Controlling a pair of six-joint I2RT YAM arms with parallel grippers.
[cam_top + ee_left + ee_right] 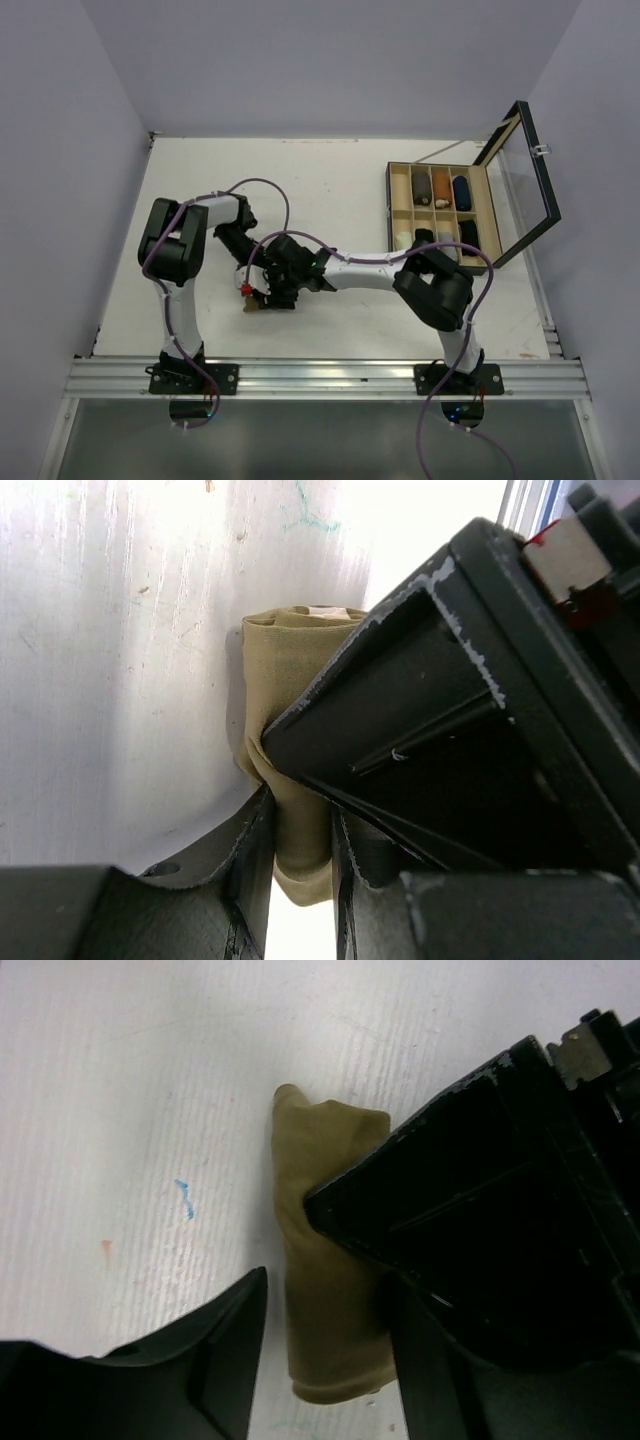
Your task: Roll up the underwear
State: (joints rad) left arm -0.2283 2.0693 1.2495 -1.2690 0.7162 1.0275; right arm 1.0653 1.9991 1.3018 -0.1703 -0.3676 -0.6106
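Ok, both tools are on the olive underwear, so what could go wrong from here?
1. The left tool pinches the olive underwear only near one end, so pulling away could drag the roll loose.
2. The right tool straddles the roll with its jaws open, so seemingly only that pinch keeps it wound.
3. Both tools crowd each other over the cloth, and a careless move may knock them together.

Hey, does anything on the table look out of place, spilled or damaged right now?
Nothing spilled or damaged. Only oddity: a small blue scribble and an orange spot mark the table beside the olive underwear. The box has its lid open.
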